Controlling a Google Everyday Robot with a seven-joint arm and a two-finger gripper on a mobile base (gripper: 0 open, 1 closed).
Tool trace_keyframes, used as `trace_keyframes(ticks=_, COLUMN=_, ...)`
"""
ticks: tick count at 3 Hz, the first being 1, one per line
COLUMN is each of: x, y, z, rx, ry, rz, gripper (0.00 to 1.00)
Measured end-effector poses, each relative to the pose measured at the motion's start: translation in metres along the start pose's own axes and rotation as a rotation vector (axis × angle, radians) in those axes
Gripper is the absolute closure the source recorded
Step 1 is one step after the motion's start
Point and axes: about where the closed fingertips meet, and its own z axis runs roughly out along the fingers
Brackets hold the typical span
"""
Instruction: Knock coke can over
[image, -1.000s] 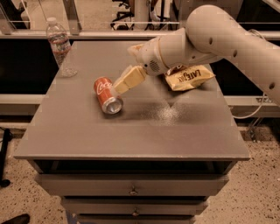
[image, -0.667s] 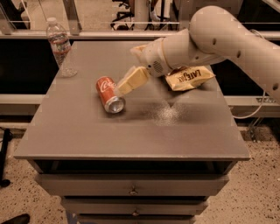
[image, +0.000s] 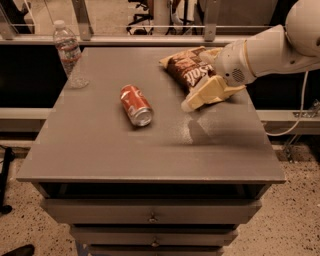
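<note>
- Camera view: the coke can lies on its side near the middle of the grey table, silver top turned toward the front edge.
- Camera view: the gripper hangs above the tabletop to the right of the can and apart from it, just in front of the chip bag. It is open.
- Camera view: the gripper's shadow falls on the table beneath it.
- Camera view: a water bottle stands upright at the back-left corner.
</note>
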Motion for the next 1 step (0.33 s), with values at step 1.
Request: trace_keyframes(ticks=1, x=-0.0054, y=0.0026, z=0.0084, rx=-0.011, ry=-0.012, rz=-0.004, gripper=0.0)
